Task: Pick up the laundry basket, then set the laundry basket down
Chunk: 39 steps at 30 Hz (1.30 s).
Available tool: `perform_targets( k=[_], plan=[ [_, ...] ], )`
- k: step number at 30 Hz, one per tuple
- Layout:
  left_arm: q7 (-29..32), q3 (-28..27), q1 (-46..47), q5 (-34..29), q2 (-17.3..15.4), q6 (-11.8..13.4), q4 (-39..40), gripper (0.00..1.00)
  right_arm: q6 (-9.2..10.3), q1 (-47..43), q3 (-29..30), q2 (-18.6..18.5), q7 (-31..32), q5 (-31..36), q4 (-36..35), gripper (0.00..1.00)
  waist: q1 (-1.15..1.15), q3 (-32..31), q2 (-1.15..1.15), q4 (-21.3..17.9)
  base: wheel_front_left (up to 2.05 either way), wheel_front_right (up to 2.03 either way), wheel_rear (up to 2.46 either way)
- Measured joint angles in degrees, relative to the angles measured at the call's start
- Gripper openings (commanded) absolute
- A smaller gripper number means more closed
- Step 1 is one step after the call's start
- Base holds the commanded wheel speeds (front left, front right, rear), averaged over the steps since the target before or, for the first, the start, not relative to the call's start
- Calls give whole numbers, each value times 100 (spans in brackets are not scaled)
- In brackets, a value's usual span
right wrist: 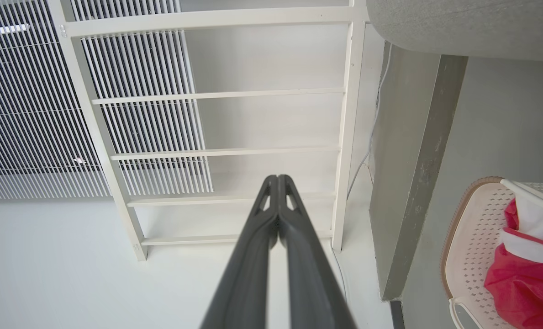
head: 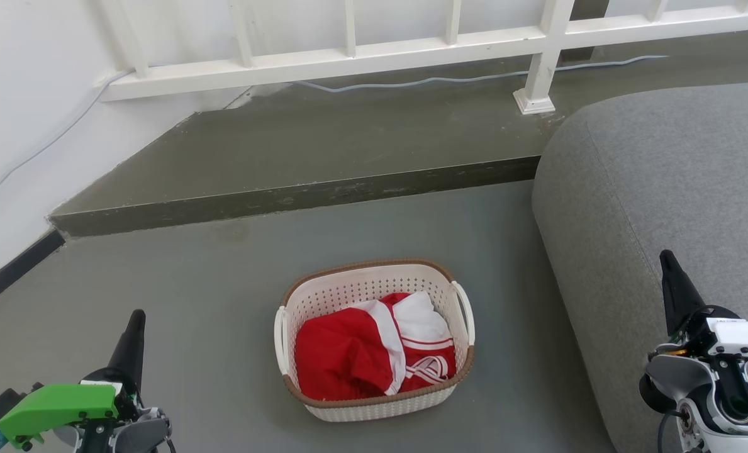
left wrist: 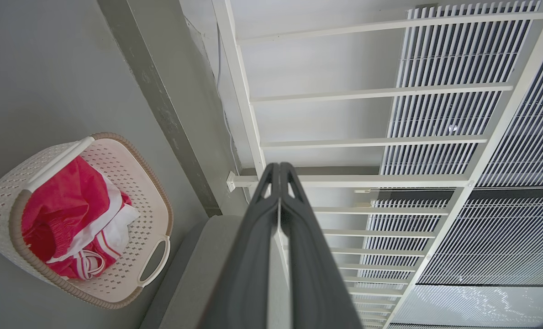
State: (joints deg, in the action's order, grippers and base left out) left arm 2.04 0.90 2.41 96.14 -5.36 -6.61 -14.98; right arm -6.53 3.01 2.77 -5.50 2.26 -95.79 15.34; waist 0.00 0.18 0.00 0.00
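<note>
The laundry basket (head: 374,402) stands on the grey floor in the lower middle of the head view, cream-white and perforated with a brown rim and a white handle (head: 463,311) on each side. Red-and-white clothing (head: 367,352) lies inside it. My left gripper (head: 136,324) is at the lower left, well to the basket's left, fingers pressed together and empty. My right gripper (head: 668,264) is at the lower right over the sofa, also shut and empty. The basket (left wrist: 129,192) sits at the left of the left wrist view, and the basket (right wrist: 472,237) shows at the right edge of the right wrist view.
A grey sofa (head: 663,189) fills the right side, close beside the basket. A raised concrete step (head: 298,195) runs behind the basket, with a white railing (head: 348,56) and a cable beyond. A white wall (head: 21,113) closes the left.
</note>
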Motion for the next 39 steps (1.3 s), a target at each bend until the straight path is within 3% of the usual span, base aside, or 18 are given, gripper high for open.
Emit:
perform_targets(
  k=[39],
  plan=[
    [2, -25, 11, 0, 1, -3, -66, 0, -1, 8, 20, 10, 7, 0, 45, 0, 0, -2, 0, 0, 0, 0, 0]
  ],
)
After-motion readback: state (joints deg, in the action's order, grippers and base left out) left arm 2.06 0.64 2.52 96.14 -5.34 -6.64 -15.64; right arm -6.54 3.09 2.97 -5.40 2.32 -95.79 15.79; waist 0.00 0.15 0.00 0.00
